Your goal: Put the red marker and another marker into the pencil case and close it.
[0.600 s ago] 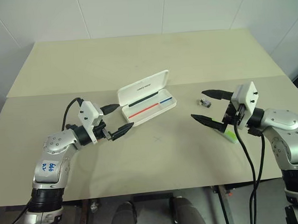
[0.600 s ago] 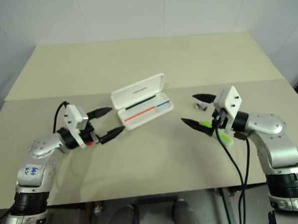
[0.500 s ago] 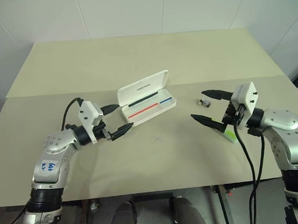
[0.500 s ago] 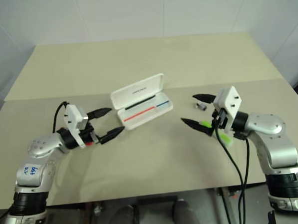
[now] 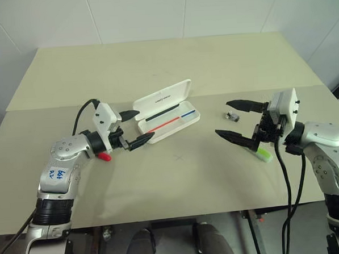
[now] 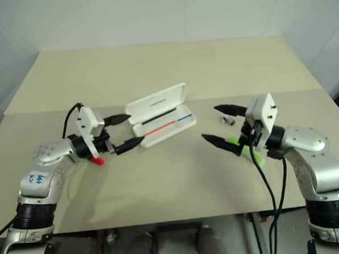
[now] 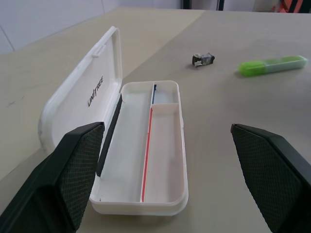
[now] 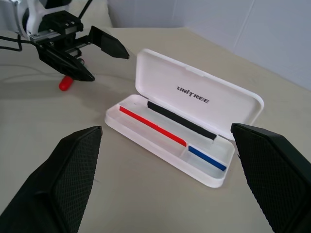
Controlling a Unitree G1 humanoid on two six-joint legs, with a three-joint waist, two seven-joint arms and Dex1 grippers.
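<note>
- Pencil case (image 5: 167,110) lies open mid-table, empty.
- Red marker (image 5: 104,156) mostly hidden under left gripper (image 5: 135,129), fingers apart.
- Green marker (image 7: 272,65) partly masked by right gripper (image 5: 237,120), fingers apart.

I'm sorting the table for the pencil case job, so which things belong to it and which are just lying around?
Belong to the job:
- red marker
- lime-green highlighter
- open white pencil case

Just lying about:
- small grey-black object near the highlighter
</note>
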